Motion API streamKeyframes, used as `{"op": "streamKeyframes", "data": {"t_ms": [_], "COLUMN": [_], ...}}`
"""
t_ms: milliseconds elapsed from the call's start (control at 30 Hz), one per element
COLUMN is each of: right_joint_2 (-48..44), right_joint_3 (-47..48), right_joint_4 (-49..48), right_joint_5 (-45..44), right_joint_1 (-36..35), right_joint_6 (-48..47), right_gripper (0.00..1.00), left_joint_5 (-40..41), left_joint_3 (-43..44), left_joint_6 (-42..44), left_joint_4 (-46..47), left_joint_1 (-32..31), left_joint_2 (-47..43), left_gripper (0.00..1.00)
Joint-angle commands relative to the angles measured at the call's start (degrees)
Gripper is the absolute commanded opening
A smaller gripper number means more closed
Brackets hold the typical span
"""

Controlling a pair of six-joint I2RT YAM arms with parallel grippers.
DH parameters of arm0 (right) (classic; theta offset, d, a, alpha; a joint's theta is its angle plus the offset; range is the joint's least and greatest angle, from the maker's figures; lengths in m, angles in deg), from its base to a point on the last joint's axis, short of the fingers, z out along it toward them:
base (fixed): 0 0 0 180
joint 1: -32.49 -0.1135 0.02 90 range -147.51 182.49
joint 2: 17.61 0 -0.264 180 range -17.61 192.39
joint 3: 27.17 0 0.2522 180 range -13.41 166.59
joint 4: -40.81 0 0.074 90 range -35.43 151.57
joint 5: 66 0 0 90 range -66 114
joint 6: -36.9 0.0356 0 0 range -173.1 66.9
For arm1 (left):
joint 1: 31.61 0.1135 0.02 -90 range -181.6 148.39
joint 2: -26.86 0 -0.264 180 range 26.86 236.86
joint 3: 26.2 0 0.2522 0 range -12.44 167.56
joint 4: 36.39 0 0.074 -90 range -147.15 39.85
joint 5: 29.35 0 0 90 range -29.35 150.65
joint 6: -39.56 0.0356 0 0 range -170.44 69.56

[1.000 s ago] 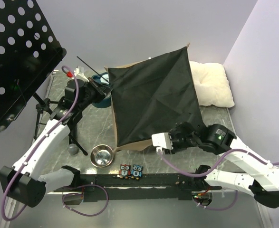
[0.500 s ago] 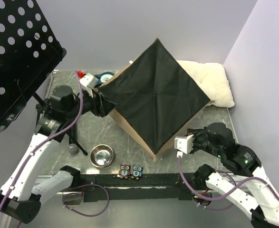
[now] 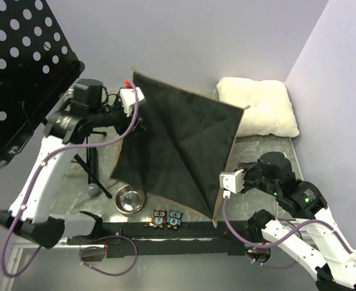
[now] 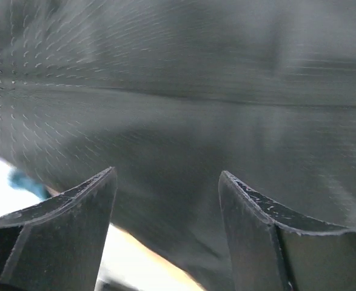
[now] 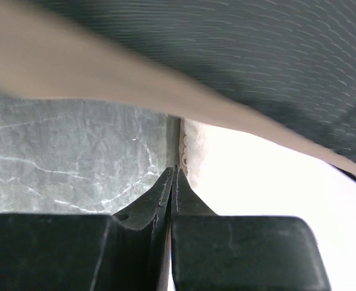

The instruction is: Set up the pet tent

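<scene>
Holding my left end effector (image 4: 167,173) open at the far-left corner of the large tan-and-black fabric pet tent (image 3: 178,145), tipped up on the bench (image 3: 265,150); my right end effector (image 5: 173,171) is closed empty, probably to steady its near-right edge.

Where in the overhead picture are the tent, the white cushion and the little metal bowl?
pet tent (image 3: 178,145): top view, middle of its black base panel.
white cushion (image 3: 262,112): top view, its centre.
metal bowl (image 3: 130,199): top view, the bowl's inside.
</scene>
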Motion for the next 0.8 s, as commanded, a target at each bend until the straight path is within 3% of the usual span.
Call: {"op": "streamKeyframes", "data": {"t_ms": [0, 133, 333, 433, 500, 600, 667, 767], "right_joint_2": [-1.0, -2.6, -3.0, -2.0, -0.3, 3.7, 4.6, 3.1], "right_joint_3": [1.2, 0.0, 0.7, 3.9, 7.9, 16.7, 19.7, 20.1], "right_joint_4": [0.3, 0.8, -0.4, -1.3, -1.4, 2.1, 2.4, 0.7], "right_joint_5": [0.9, 1.2, 2.8, 3.9, 4.5, 8.8, 13.3, 20.1], "right_joint_1": [0.8, 0.9, 0.9, 0.9, 0.9, 0.9, 0.9, 0.9], "right_joint_6": [-0.1, 0.5, 5.0, 12.4, 21.3, 35.2, 39.5, 35.5], "right_gripper": [0.00, 0.00, 0.01, 0.21, 0.51, 0.78, 0.86, 0.90], "left_joint_5": [3.7, -1.4, -2.8, -3.5, -3.5, -2.3, -1.1, -0.6], "left_joint_3": [-3.0, -8.0, -18.3, -21.4, -22.1, -21.4, -21.5, -21.2], "left_joint_6": [-8.3, -18.1, -21.9, -24.8, -27.3, -30.2, -30.5, -30.9], "left_joint_4": [-1.0, 2.4, 7.3, 10.6, 13.2, 14.4, 15.1, 15.2], "left_joint_1": [2.5, 8.7, 9.5, 9.5, 9.5, 9.5, 9.5, 9.5], "left_joint_2": [1.5, 0.0, -7.0, -8.5, -8.7, -7.9, -7.4, -6.3], "left_gripper": [0.72, 0.78, 0.84, 0.81, 0.79, 0.78, 0.78, 0.78]}}
